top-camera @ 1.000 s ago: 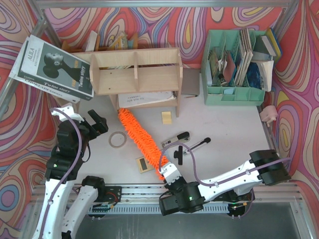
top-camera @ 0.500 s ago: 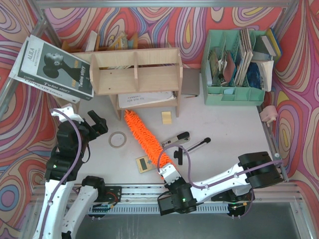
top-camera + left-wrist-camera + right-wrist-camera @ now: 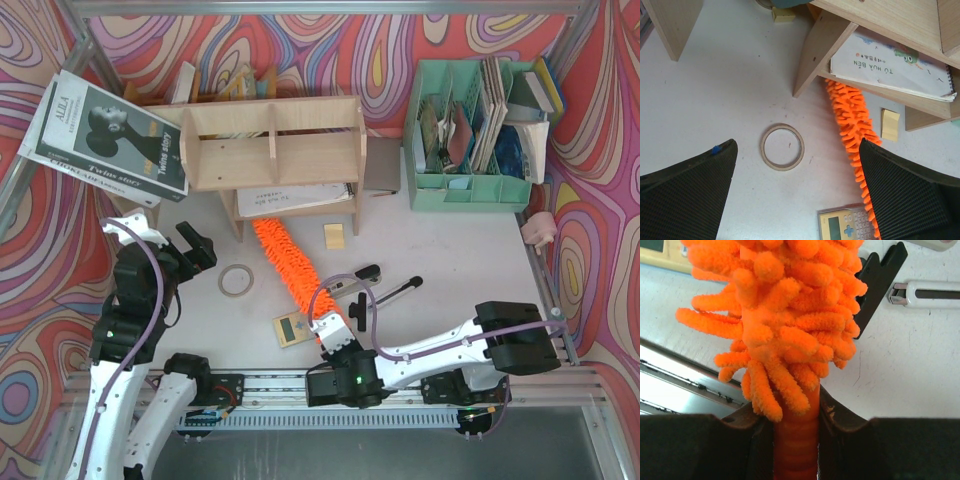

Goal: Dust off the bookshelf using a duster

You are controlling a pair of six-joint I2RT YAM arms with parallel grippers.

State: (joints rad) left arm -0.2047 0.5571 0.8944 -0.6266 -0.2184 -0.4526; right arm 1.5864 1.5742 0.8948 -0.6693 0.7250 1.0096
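Observation:
The light plywood bookshelf (image 3: pixel 270 150) stands at the back left, with a spiral notebook on its lower tier. The orange fluffy duster (image 3: pixel 290 268) slants from the shelf's lower front edge down to my right gripper (image 3: pixel 325 325), which is shut on its orange handle (image 3: pixel 796 440) just below the brush (image 3: pixel 790 315). In the left wrist view the duster's tip (image 3: pixel 852 120) reaches under the lower board of the bookshelf (image 3: pixel 875 20), beneath the notebook. My left gripper (image 3: pixel 195 248) hangs open left of the duster, its jaws (image 3: pixel 796 147) wide apart above the table and holding nothing.
A tape ring (image 3: pixel 236 281) and a yellow calculator (image 3: pixel 290 328) lie beside the duster. Sticky notes (image 3: pixel 334 235), a stapler (image 3: pixel 355 278) and a black tool (image 3: pixel 400 290) lie to its right. A mint-green organiser (image 3: pixel 470 190) stands back right, and a magazine (image 3: pixel 105 135) leans back left.
My right gripper has moved away from the table's near edge. The duster's tip has swung right and slid under the shelf's lower board. The left arm has not moved.

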